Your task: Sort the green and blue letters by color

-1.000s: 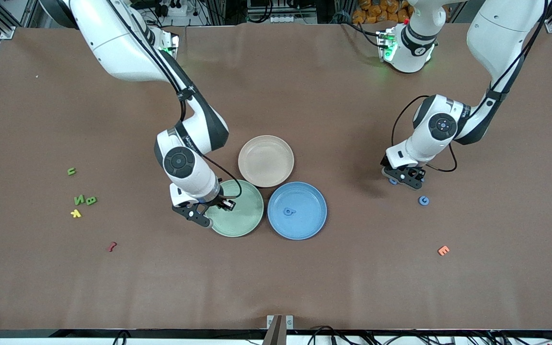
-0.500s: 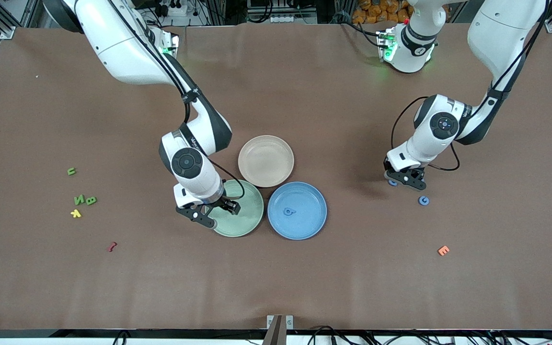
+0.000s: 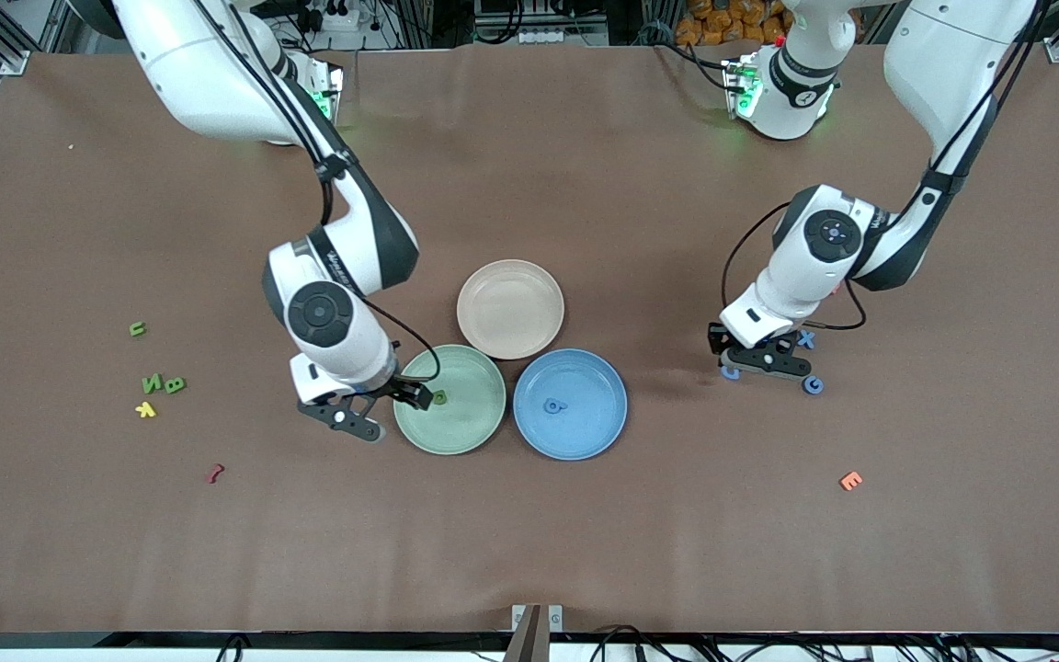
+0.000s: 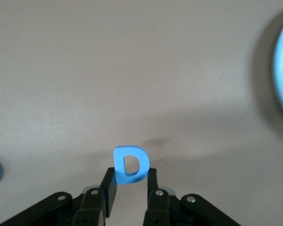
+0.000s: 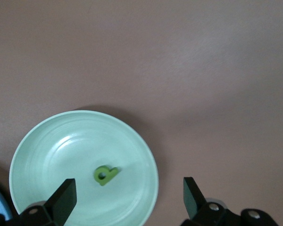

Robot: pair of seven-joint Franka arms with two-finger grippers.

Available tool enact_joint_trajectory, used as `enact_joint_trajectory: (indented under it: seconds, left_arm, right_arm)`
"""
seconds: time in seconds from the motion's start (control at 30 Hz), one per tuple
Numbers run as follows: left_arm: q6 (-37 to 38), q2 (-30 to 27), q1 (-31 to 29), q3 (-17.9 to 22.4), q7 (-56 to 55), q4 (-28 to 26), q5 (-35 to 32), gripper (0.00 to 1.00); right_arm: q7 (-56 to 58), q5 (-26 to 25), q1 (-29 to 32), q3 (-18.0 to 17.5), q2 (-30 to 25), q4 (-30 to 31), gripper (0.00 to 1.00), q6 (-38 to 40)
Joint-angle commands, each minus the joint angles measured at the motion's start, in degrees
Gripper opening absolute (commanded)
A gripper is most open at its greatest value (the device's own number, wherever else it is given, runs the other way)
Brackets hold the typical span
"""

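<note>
Blue foam is what my left gripper (image 3: 762, 360) pinches: the blue D (image 4: 130, 164) stands upright between my left fingertips, lifted well clear of the table (image 3: 529, 542) toward the left arm's end. My hold takes only the letter's lower edge, so I judge a quick swing toward the blue plate (image 3: 570, 403) could twist it out, or it could stick to a pad when I let go.

Going from the near edge back: the orange E (image 3: 850, 480) and the dark red letter (image 3: 214, 473) lie nearest and are not mine to sort. The yellow letter (image 3: 145, 409) lies just beside the green N (image 3: 153, 382) and green B (image 3: 175, 384), so a careless pinch there could catch the wrong colour or nudge all three. On the blue plate rests one blue letter (image 3: 554, 405); on the green plate (image 3: 449, 399) lies the green letter (image 5: 105, 174) I judge to be a P. My right gripper (image 3: 371, 412) hangs over that plate's rim with fingers spread wide and nothing between them; dipping could tip the plate.

The blue G (image 3: 813, 384) lies close under my left fingers, the blue X (image 3: 805, 339) just past it; a low sweep could scatter them. The green U (image 3: 137, 328) sits alone. The beige plate (image 3: 510, 308), farthest, holds nothing I can see.

Readable writing: the letters themselves, and a 4 on the left arm's base (image 3: 782, 87). Lettering on the wrists is too small to read.
</note>
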State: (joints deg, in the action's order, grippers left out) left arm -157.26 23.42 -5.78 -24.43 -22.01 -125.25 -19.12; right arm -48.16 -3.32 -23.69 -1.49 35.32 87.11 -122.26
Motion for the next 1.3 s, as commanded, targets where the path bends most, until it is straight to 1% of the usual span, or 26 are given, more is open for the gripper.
enact_joint_trajectory:
  seconds: [0.0, 0.13, 0.3, 0.6, 0.67, 0.73, 0.87, 0.97, 1.0, 1.03, 1.07, 1.13, 1.17, 1.27]
  left_arm:
    - [1.3, 2.8, 4.0, -0.3, -9.9, 5.3, -0.4, 0.02]
    - [1.3, 4.6, 8.0, -0.1, -16.7, 8.3, -0.5, 0.02]
    - [1.4, 7.0, 12.2, 0.2, -22.9, 11.7, -0.6, 0.02]
    - [1.6, 11.2, 17.5, 0.4, -28.7, 17.0, -0.9, 0.04]
    - [1.6, 12.4, 18.5, 0.5, -29.9, 18.5, -1.0, 0.06]
    - [1.6, 13.8, 19.3, 0.6, -30.8, 20.2, -1.0, 0.07]
    - [1.6, 15.4, 22.9, 3.4, -32.3, 22.9, -1.0, 0.07]
    - [1.6, 15.8, 26.3, 7.0, -33.8, 23.7, -0.9, 0.08]
    - [1.6, 16.0, 27.1, 7.7, -34.0, 24.3, -0.8, 0.11]
    - [1.6, 16.2, 27.5, 8.2, -34.1, 24.8, -0.7, 0.24]
    - [1.6, 16.3, 27.6, 8.3, -34.1, 25.1, -0.7, 0.42]
    - [1.6, 16.4, 27.5, 8.3, -34.0, 25.2, -0.9, 0.85]
    - [1.6, 16.3, 27.3, 8.4, -33.8, 25.2, -1.2, 1.0]
    - [1.7, 15.9, 27.0, 8.5, -33.5, 25.0, -1.3, 1.0]
  right_arm:
    - [5.4, -1.3, 2.7, -0.4, -6.0, 4.6, 1.0, 2.4]
    - [11.3, -1.6, 5.8, -0.4, -10.4, 9.4, 1.0, 2.3]
    - [19.8, -1.9, 9.7, -0.3, -14.5, 13.5, 1.0, 2.3]
    - [31.7, -2.6, 16.1, -0.3, -18.0, 17.9, 1.0, 2.0]
    - [34.3, -2.7, 17.3, -0.3, -18.8, 19.1, 1.0, 1.6]
    - [36.4, -2.7, 18.2, -0.2, -19.3, 19.9, 1.0, 1.6]
    - [40.7, -2.7, 21.2, 0.1, -20.1, 21.2, 1.0, 1.0]
    - [46.8, -2.7, 24.1, 0.2, -20.5, 22.9, 1.0, -1.3]
    - [49.0, -2.7, 25.3, 0.2, -20.5, 23.7, 1.0, -2.4]
    - [51.4, -2.7, 26.6, 0.2, -20.5, 24.5, 1.0, -3.5]
    - [53.4, -2.7, 27.6, 0.1, -20.4, 25.2, 1.0, -4.6]
    - [58.2, -2.8, 29.6, 0.1, -20.1, 26.7, 1.0, -7.0]
    - [60.5, -2.8, 30.3, 0.0, -19.9, 27.2, 1.0, -8.2]
    - [66.7, -2.8, 32.0, 0.0, -19.2, 27.9, 1.0, -10.6]
